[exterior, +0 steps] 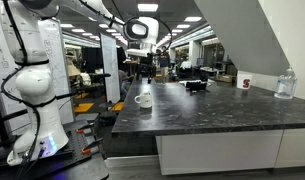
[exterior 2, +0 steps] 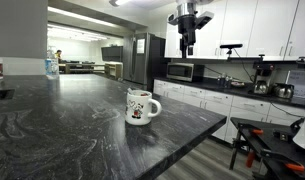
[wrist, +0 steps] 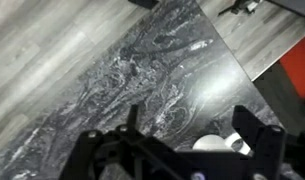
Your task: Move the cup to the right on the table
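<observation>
Hovering high over the cup (exterior 2: pixel 142 106), hand (exterior 2: pixel 189 50) spread

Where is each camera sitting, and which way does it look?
An exterior view: by the table corner, looking across it; robot arm and gripper show.
An exterior view: low at tabletop, facing the cup and cabinets; the gripper and part of the robot's base show.
Wrist view: looking down at the table corner; open gripper shows.
All three share the cup.
</observation>
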`<state>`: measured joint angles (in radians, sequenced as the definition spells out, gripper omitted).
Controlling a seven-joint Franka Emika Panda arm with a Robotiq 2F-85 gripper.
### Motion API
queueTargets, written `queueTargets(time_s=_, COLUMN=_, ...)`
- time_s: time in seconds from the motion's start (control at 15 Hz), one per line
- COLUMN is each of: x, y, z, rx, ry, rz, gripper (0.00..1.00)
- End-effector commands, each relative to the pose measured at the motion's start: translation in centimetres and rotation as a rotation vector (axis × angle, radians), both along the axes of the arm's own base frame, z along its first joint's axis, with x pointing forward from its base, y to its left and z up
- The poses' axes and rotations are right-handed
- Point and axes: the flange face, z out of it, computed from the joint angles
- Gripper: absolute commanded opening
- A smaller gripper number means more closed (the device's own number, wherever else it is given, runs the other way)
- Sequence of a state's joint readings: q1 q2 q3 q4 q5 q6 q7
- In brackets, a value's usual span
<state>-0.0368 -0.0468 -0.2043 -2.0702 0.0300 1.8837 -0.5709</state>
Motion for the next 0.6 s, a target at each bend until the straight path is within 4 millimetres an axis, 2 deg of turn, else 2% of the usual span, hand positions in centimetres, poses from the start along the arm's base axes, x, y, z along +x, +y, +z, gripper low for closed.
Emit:
queueTargets(time_s=0.0, x=3.1, y=3.1, z=-1.6, rx=0.074, ry=-0.087, rz=0.019, gripper=1.00)
queueTargets(time_s=0.2, x=5.0, y=7.0, z=-3.8, rx=0.099, ry=-0.110, rz=0.055, gripper=1.00)
queueTargets(time_s=0.53, x=7.3, y=10.4, z=-8.2, rx=0.096, ry=-0.066, rz=0.120, gripper=1.00)
